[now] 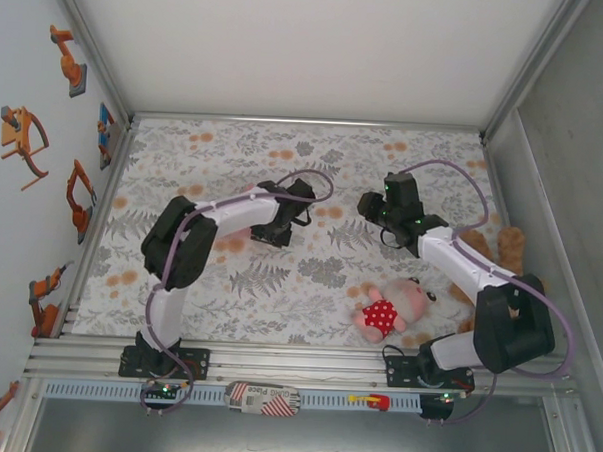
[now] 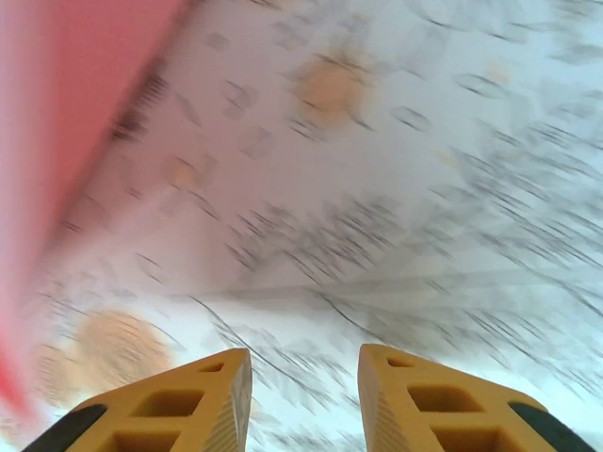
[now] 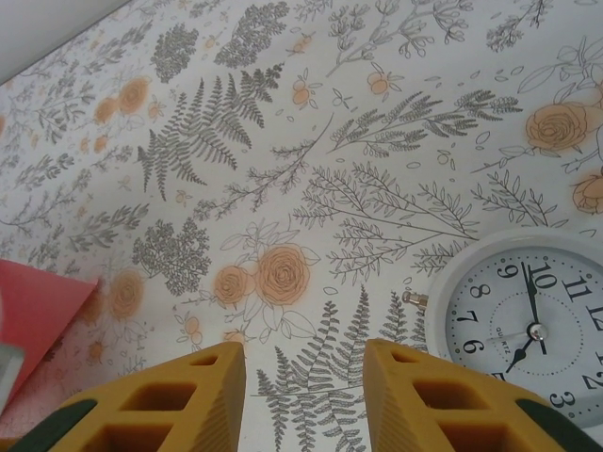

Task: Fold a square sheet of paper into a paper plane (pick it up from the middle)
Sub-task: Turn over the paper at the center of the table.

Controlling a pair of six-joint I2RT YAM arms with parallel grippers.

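The salmon-pink sheet of paper [image 2: 66,113] fills the blurred upper left of the left wrist view. Its corner [image 3: 38,311] also stands raised off the floral cloth at the left edge of the right wrist view. My left gripper [image 2: 303,400] is open over bare cloth, with the paper off to its left and nothing between its yellow fingers [image 2: 203,405]. My right gripper [image 3: 303,400] is open too, above a fern print, between the paper and a white clock. From above, the left gripper [image 1: 282,217] and right gripper [image 1: 384,212] hover mid-table, facing each other.
A white alarm clock [image 3: 528,330] lies close to the right of my right gripper. A pink plush doll in a red dotted dress [image 1: 391,310] lies at the front right, and a brown teddy [image 1: 501,247] by the right wall. White walls [image 1: 309,56] enclose the table.
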